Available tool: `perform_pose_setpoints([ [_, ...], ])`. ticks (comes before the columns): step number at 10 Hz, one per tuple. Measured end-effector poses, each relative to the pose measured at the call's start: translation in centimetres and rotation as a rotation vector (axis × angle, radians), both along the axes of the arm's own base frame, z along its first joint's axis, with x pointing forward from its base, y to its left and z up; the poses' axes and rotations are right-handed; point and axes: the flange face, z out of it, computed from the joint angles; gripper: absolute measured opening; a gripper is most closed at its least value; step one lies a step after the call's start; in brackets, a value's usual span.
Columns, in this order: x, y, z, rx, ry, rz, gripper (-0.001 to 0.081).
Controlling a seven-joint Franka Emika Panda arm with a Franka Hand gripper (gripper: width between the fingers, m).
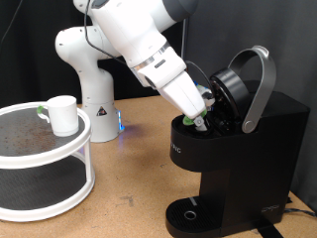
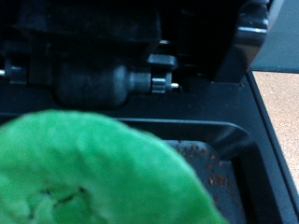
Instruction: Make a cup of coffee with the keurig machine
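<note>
Gripper [image 1: 201, 115] first: we see it reaching down into the open brew head of the keurig machine [image 1: 238, 159], at the exterior view's right, with something green at its tip. Our wrist view is covered at the lower left by a blurred green round surface [image 2: 93, 173], which we take to be the lid of a coffee pod held between the fingers, though we cannot make out the fingers themselves clearly, so we judge it narrowed on the pod rather than see it plainly.

Largest after the arm is the machine itself: black, boxy, its silver-grey arched lid handle [image 1: 260, 84] tilted up and back, so the lid is already raised. Next comes the round two-tier stand [image 1: 45, 164] at the exterior view's left, and on its upper shelf sits the cup [image 1: 62, 114], white, upright, well apart from the machine.

By our reckoning the work is partway: lid open, pod at the chamber but not visibly seated; the cup is not under the spout, and the drip base [image 1: 188, 213] stands bare.

Pale lettering shows on the machine's front [image 1: 176, 149], too small for us to read.
</note>
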Motion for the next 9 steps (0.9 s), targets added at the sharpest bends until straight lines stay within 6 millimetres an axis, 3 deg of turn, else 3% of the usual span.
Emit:
perform_pose_setpoints([
  [4, 0.00, 0.36, -0.08, 0.000, 0.009, -0.007, 0.0476],
  [5, 0.00, 0.41, -0.08, 0.000, 0.009, -0.006, 0.0607],
  [6, 0.00, 0.41, -0.08, 0.001, 0.009, -0.007, 0.0607],
  [7, 0.02, 0.40, -0.05, 0.004, 0.009, -0.010, 0.0758],
  [9, 0.07, 0.37, 0.05, 0.017, 0.007, -0.016, 0.0792],
])
